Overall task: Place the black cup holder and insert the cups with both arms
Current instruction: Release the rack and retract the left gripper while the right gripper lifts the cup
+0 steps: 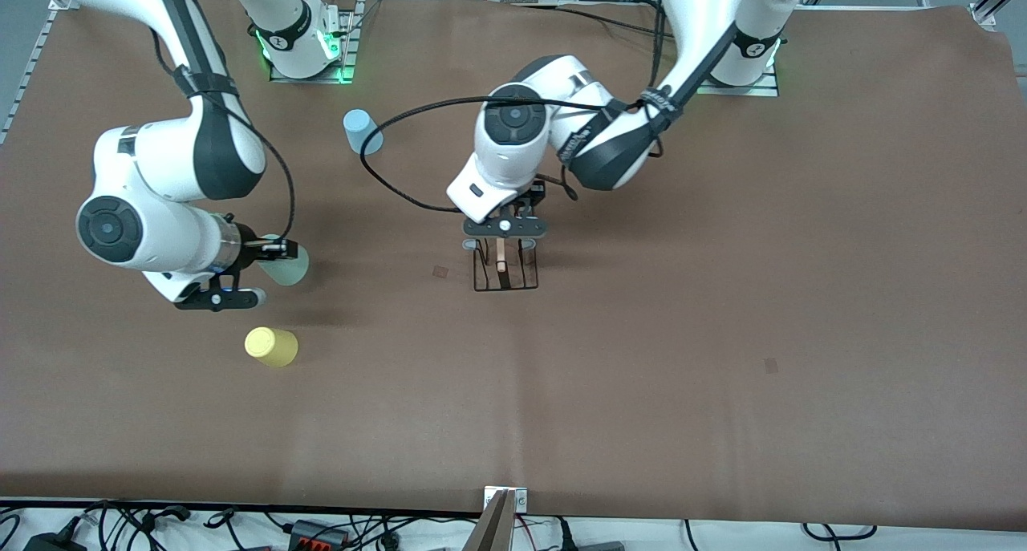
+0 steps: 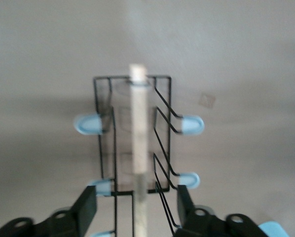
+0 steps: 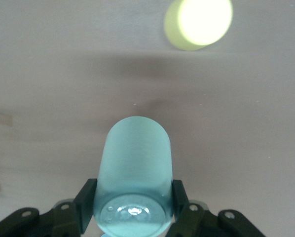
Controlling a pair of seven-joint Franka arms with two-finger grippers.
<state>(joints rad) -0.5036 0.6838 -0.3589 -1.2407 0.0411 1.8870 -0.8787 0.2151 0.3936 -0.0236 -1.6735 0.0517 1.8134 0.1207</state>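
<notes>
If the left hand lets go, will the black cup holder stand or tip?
The black cup holder looks light: thin wire with a wooden rod. Its narrow base probably tips under a sideways push. The left hand straddles the rod, fingers apart.

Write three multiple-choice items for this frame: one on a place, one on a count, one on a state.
1. Where is the yellow cup?
A. On the black cup holder
B. On the table, nearer to the front camera than the right tool
C. In the left tool

2. How many cups show in the front view?
A. Three
B. Two
C. Five

3. What is the right tool doing?
A. Hanging open over bare table
B. Gripping the rack's wooden rod
C. Shut on the sage green cup

Key: 1 B, it stands on the brown table lower in the front view. 2 A, yellow, sage green and light blue cup. 3 C, both fingers press the cup's sides, while the left tool straddles the black cup holder.
</notes>
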